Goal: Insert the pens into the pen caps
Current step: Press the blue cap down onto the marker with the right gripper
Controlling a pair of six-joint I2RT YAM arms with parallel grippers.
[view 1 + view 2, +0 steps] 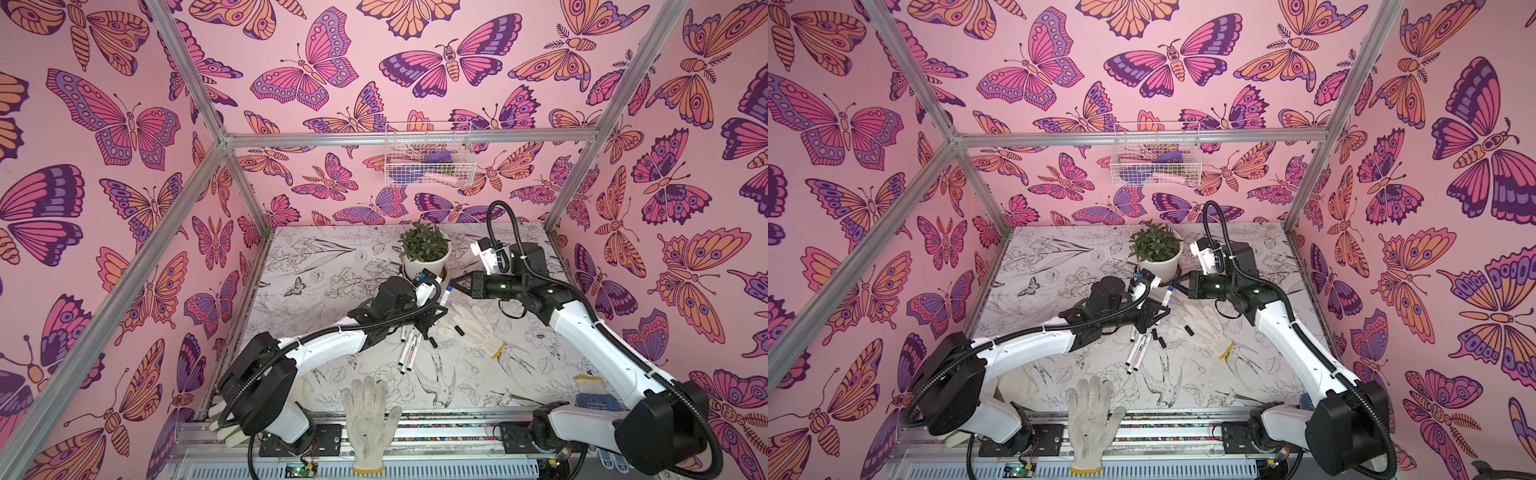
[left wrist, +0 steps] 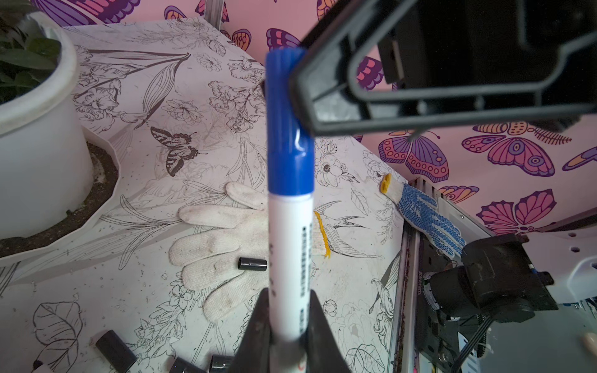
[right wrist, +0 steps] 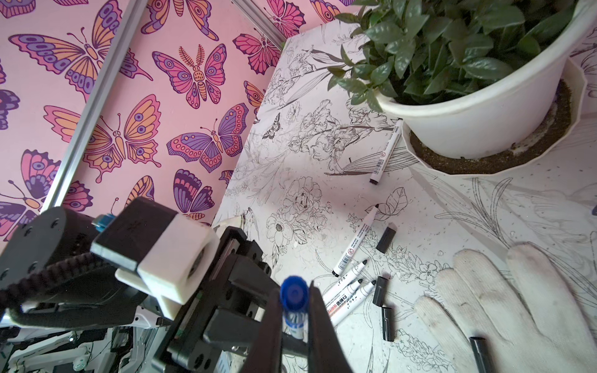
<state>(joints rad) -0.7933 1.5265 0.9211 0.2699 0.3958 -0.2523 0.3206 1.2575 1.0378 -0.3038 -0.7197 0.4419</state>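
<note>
Above the middle of the table my left gripper (image 2: 288, 294) is shut on the barrel of a white pen (image 2: 290, 252), which stands up out of its jaws. A blue pen cap (image 2: 289, 129) sits on that pen's upper end. My right gripper (image 3: 293, 288) is shut on this blue cap (image 3: 294, 295), reaching it from the right, as both top views show (image 1: 454, 283) (image 1: 1177, 284). Several uncapped pens (image 1: 409, 347) lie on the table below. Black pen caps (image 3: 386, 238) lie beside them, and one cap (image 2: 252, 264) rests on a white glove.
A potted plant (image 1: 426, 253) stands just behind the grippers, with one pen (image 3: 387, 151) lying at its saucer. A white glove (image 1: 476, 330) lies right of the pens, another glove (image 1: 370, 415) at the front edge, a blue-dotted glove (image 1: 596, 400) at the front right. A wire basket (image 1: 428, 154) hangs on the back wall.
</note>
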